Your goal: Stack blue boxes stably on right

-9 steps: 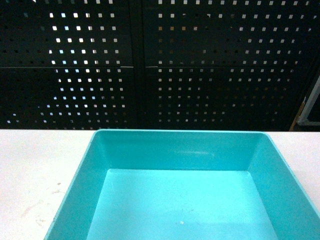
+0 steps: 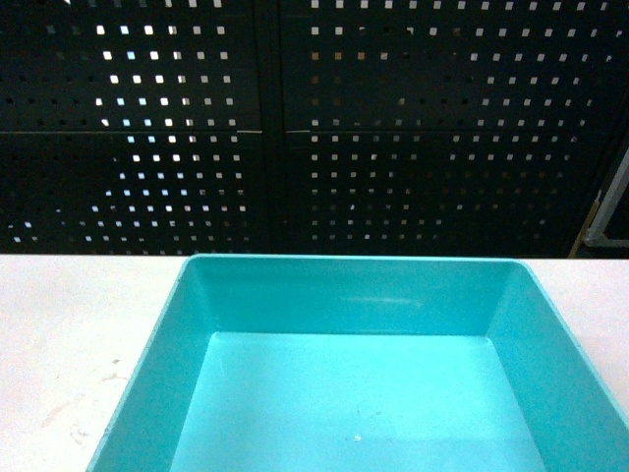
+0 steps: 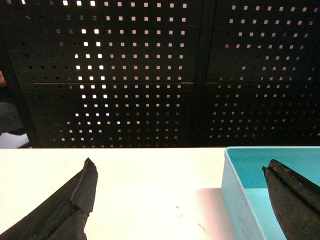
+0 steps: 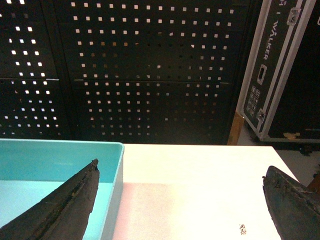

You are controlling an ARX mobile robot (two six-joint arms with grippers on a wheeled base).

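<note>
The box (image 2: 354,393) looks light, stiff and slippery; take its side rims at 3 and 9 o'clock. Both end effectors (image 3: 175,200) (image 4: 180,200) are spread, gripping nothing.

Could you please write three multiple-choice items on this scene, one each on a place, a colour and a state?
1. Where does the turquoise bin stand?
A. on the white table
B. on the floor
C. on a shelf

2. What colour is the perforated panel behind the table?
A. white
B. black
C. red

3. How do the jaws of the left gripper stand?
A. shut on the bin wall
B. shut on nothing
C. open, one finger over the table and one over the bin

Answers: 1 A, the bin's base rests on the white tabletop in the head view. 2 B, the panel is dark with small square holes. 3 C, the left wrist view shows the two fingers wide apart with nothing between them.
</note>
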